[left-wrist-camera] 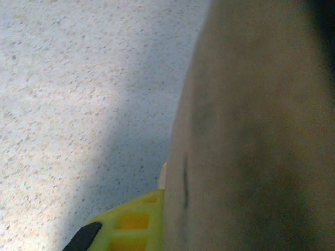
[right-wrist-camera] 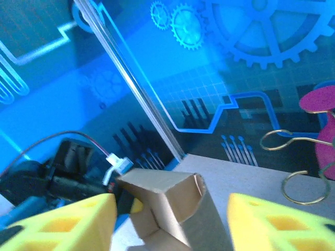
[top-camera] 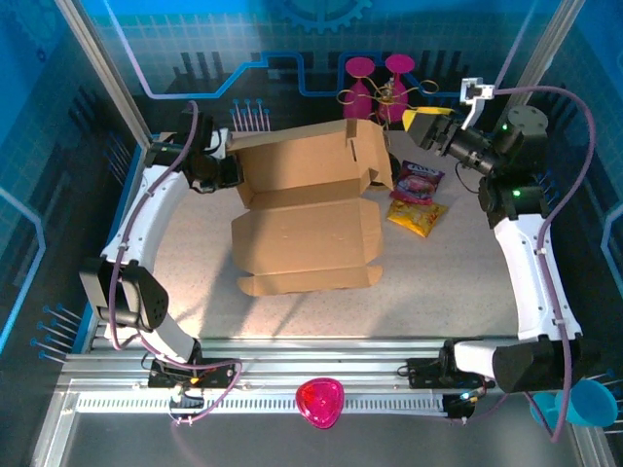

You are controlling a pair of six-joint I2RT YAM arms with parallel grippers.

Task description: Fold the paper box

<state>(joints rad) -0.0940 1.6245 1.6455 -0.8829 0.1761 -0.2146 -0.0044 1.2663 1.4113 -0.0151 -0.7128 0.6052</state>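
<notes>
Your paper box (top-camera: 307, 219) sits mid-surface (top-camera: 195, 292), half formed. The front panel and its flaps lie flat toward the arm bases. The rear section stands up as a tilted wall with a slotted flap at its right end.

Your left gripper (top-camera: 232, 161) is at the left end of that raised wall, jaws clenched on the cardboard edge. On the left wrist camera the paper box (left-wrist-camera: 251, 130) runs right against the yellow finger (left-wrist-camera: 131, 225), with speckled surface beside it.

Your right gripper (top-camera: 421, 126) hangs at the back-right corner of the box, jaws released. The right wrist camera shows both yellow fingers (right-wrist-camera: 68, 219) spread, with the folded top corner of the box (right-wrist-camera: 157, 193) in the gap between them. Can't tell whether it touches either finger.

The purple snack bag (top-camera: 419, 180) and yellow snack bag (top-camera: 417, 216) lie just right of the box, the purple one close to the slotted flap. A pink item (top-camera: 319, 401) sits on the near rail, between the arm bases.
</notes>
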